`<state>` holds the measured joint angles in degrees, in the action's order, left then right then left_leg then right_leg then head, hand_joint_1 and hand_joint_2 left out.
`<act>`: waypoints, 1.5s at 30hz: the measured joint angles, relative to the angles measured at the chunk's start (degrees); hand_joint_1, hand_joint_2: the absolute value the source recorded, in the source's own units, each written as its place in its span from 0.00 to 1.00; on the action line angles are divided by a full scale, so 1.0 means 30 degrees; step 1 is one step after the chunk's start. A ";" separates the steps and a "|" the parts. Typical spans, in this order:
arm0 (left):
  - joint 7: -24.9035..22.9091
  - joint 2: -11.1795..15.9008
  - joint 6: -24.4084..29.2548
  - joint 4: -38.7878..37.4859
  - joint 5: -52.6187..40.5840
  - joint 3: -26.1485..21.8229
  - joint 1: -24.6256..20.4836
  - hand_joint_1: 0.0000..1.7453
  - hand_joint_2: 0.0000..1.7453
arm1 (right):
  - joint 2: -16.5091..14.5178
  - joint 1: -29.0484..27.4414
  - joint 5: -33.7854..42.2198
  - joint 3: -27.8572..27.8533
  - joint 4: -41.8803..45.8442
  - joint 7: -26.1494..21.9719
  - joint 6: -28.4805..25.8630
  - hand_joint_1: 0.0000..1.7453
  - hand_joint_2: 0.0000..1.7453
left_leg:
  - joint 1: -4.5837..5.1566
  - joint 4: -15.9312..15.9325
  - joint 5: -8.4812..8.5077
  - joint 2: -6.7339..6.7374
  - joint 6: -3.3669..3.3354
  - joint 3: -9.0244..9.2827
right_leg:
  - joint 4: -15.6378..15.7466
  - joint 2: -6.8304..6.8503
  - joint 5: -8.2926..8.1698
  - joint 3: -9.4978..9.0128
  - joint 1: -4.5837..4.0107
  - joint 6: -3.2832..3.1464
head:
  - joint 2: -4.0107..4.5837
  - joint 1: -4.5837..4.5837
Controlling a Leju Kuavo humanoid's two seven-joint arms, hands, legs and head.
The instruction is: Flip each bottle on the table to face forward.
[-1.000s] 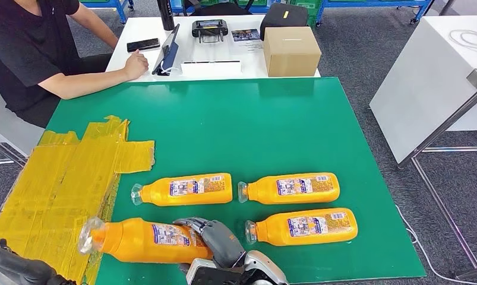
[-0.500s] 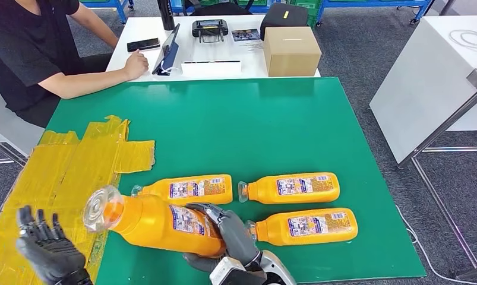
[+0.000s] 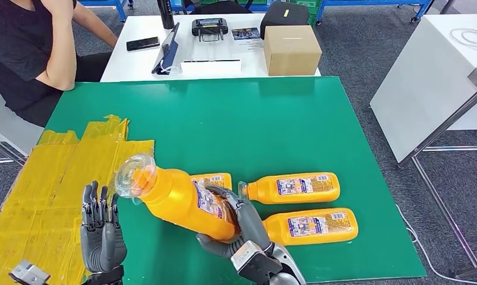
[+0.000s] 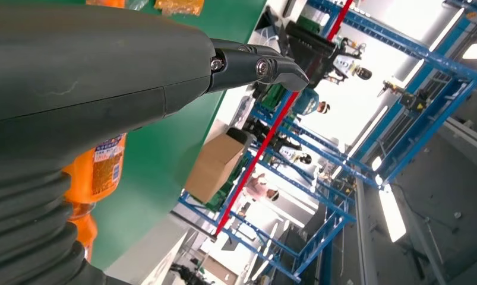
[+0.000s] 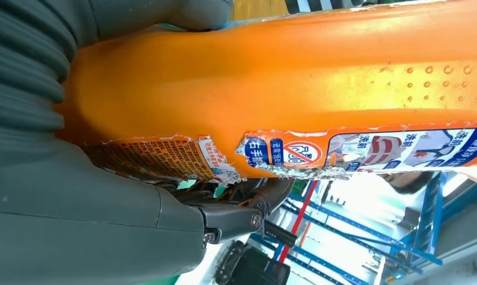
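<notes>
Lifting of orange bottle [image 3: 179,202] by right hand [image 3: 239,228]
It was gripped at its base, cap tilted toward the spread, empty left hand [image 3: 102,234].

The lifted orange bottle [image 3: 179,202] covers most of the bottle lying behind it [image 3: 215,179], so just one end of that one peeks out. The right hand [image 3: 239,222] wraps the lifted bottle's lower part and hides its bottom end. The words on the bottle labels are too small to read in the head view. The person [image 3: 31,53] at the far corner is cut off by the edge. In the right wrist view the held bottle runs past the edge.
</notes>
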<state>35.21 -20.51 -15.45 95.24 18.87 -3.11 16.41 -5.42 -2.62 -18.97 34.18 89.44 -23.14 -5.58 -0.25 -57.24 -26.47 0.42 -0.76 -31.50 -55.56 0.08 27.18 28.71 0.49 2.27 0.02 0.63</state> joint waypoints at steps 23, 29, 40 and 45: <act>-0.1126 -0.0055 -0.2830 -0.0206 0.0889 0.1183 -0.0016 0.00 1.00 | -0.1008 0.0652 -0.0833 -0.0253 -0.1605 0.0483 0.0441 1.00 1.00 | 0.0000 0.0000 0.0001 -0.0002 0.0000 -0.0013 | -0.0001 0.0002 0.0000 0.0005 0.0001 0.0000 | 0.0000 0.0000; -0.1980 -0.0055 -0.3987 -0.0459 0.2013 0.1343 -0.0018 0.00 1.00 | -0.1122 0.0866 -0.1242 -0.0290 -0.2178 0.0685 0.0346 1.00 1.00 | 0.0000 0.0000 0.0001 -0.0002 0.0000 -0.0019 | -0.0001 0.0002 0.0000 0.0009 0.0001 0.0000 | 0.0000 -0.0002; -0.2748 -0.0062 -0.4467 -0.0827 0.2611 0.1364 0.0019 0.00 1.00 | -0.1499 0.1093 -0.3047 0.0583 -0.3085 0.1402 0.0204 1.00 1.00 | -0.0001 0.0002 0.0001 -0.0002 0.0000 -0.0025 | -0.0004 0.0002 0.0000 0.0012 -0.0002 0.0000 | 0.0000 0.0000; -0.2679 -0.0062 -0.4302 -0.0843 0.2188 0.1384 0.0067 0.00 1.00 | -0.1576 0.1570 -0.3381 0.1424 -0.3730 0.1637 0.0330 1.00 1.00 | -0.0001 0.0002 0.0001 -0.0001 0.0000 -0.0028 | -0.0003 0.0001 0.0000 0.0017 0.0000 0.0000 | 0.0000 -0.0002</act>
<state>27.17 -20.70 -28.35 92.71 25.43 1.04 16.61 -10.15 2.09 -29.11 38.45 78.25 -18.22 -4.60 -0.25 -57.23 -26.47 0.42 -0.76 -31.58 -55.57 0.08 27.18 28.76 0.49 2.27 0.02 0.63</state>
